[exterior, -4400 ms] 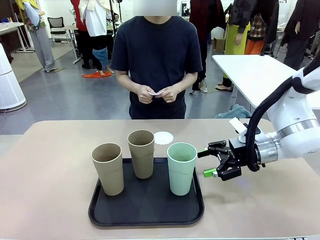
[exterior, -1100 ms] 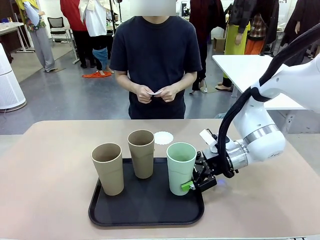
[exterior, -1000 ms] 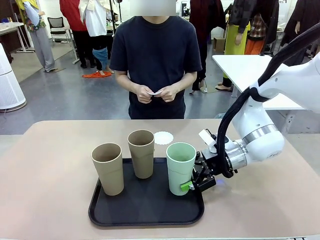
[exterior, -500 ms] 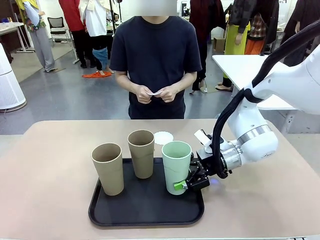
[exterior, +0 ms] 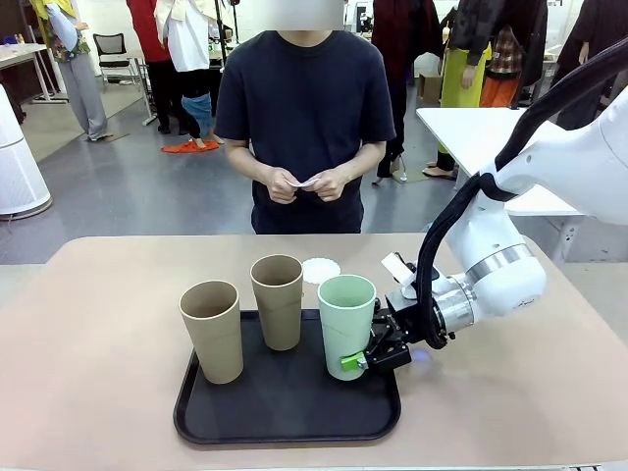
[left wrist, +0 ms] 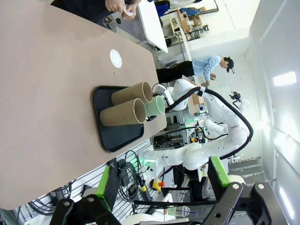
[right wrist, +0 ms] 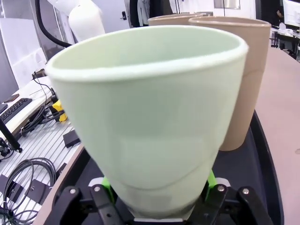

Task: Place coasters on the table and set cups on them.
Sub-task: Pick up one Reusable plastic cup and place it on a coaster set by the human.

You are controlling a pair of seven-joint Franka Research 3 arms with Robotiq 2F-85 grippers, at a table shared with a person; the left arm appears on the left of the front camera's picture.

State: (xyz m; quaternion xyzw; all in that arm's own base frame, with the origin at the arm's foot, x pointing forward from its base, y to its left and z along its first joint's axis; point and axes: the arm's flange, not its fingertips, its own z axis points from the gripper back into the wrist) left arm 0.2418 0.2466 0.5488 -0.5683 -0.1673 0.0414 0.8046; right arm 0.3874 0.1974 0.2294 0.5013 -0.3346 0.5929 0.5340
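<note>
Right hand (exterior: 368, 355): pinching the mint-green cup (exterior: 345, 324) low on its wall, near the base.
Mint-green cup: over the right part of the black tray (exterior: 285, 412); whether its base touches the tray cannot be told.
Left hand (left wrist: 161, 187): fingers spread wide, nothing between them, well apart from the tray.
Tan cups (exterior: 211, 332): two, upright on the tray, left of the mint-green cup.
Coaster (exterior: 321, 269): flat on the counter (exterior: 98, 324) just behind the tray, nothing on it.
Person's hands (exterior: 312, 182): together beyond the counter's far edge, holding a small white piece.

Right claw (exterior: 351, 363) now around mint cup (exterior: 345, 316)
</note>
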